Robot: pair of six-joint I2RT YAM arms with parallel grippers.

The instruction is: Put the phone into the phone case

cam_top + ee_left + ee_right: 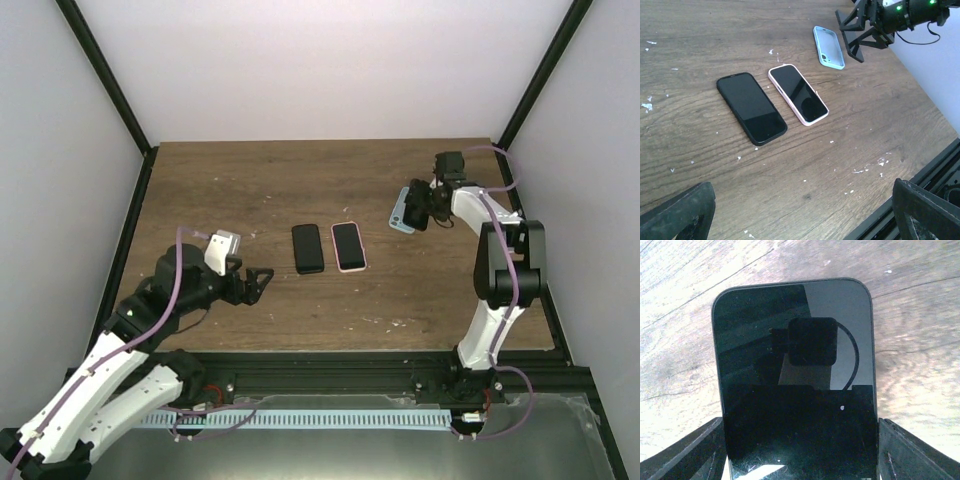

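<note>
At the far right of the counter [250, 180], a dark-screened phone [795, 390] beside an empty light-blue case was gripped by its long edges in the right hand [412, 212], probably for carrying. The left hand [262, 280] was spread open and empty beside a black phone [308, 248] and a pink-cased phone [349, 246].

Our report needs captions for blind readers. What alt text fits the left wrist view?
Two phones lie side by side, screens up, on a wooden table: a black phone and, right of it, a pink-cased phone. Farther back lies a blue case with the right gripper beside it. The left gripper, open, shows at the bottom corners.
</note>
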